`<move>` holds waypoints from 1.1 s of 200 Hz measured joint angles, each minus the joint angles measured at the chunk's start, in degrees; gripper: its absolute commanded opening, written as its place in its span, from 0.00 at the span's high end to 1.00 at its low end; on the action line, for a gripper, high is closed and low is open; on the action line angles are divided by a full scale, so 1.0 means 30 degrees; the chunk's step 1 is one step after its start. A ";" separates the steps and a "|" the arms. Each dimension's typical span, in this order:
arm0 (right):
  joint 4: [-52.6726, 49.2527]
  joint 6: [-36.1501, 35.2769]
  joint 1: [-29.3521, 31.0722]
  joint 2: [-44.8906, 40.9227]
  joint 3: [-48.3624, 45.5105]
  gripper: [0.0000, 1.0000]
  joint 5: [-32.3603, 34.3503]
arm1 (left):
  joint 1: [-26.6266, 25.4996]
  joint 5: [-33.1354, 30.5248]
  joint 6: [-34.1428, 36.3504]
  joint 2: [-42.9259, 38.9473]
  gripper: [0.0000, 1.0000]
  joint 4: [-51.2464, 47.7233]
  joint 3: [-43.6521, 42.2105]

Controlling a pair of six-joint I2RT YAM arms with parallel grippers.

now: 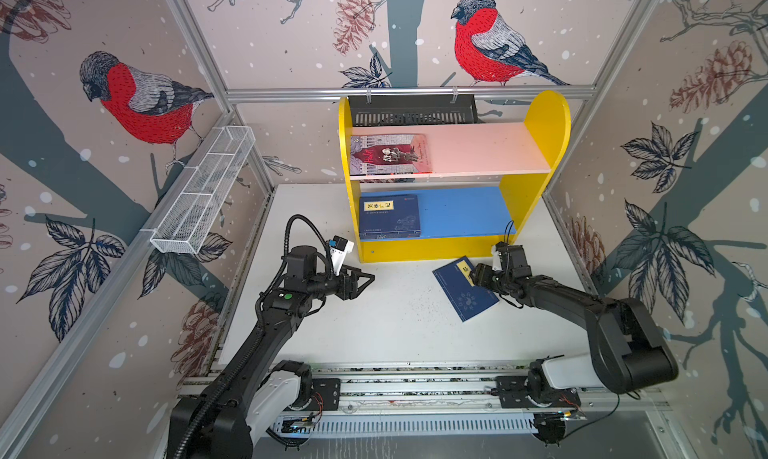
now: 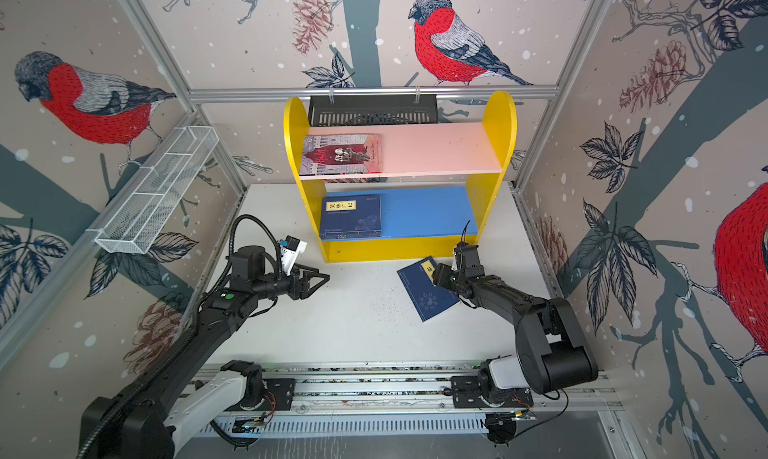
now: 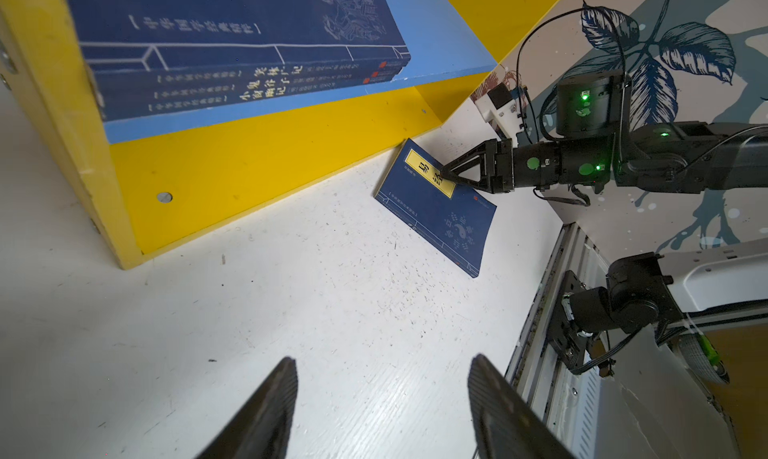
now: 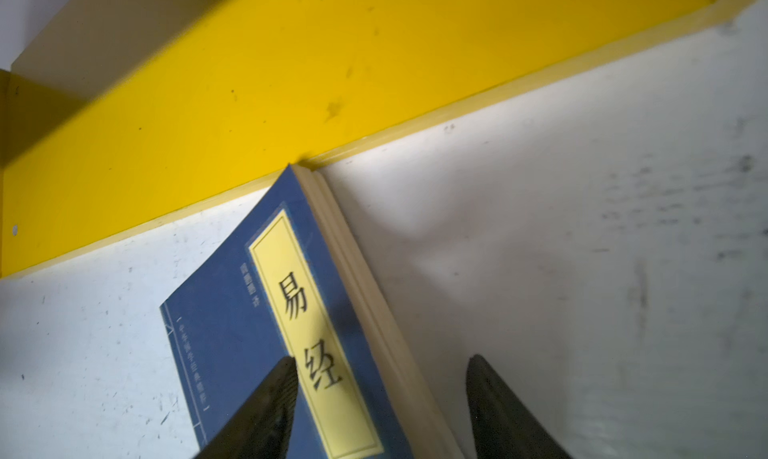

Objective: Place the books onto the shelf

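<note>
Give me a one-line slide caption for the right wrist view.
Open right end effector straddles the page edge of a navy book whose corner meets the yellow shelf.

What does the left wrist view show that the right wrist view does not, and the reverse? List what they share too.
Left wrist only: three stacked navy books on the blue lower board, the right arm seen side-on, and the left gripper, jaws open over bare table.
Right wrist only: the cream page edge of the loose navy book, with one jaw over the cover and one beyond that edge.
Both: that book with its yellow label, the right gripper, the yellow shelf base and the white table.
</note>
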 measured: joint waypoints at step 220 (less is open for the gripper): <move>0.1064 0.1486 0.6346 -0.0015 -0.0809 0.40 0.1421 | -0.0160 0.0226 -0.3198 0.2375 0.38 0.3708 -0.2047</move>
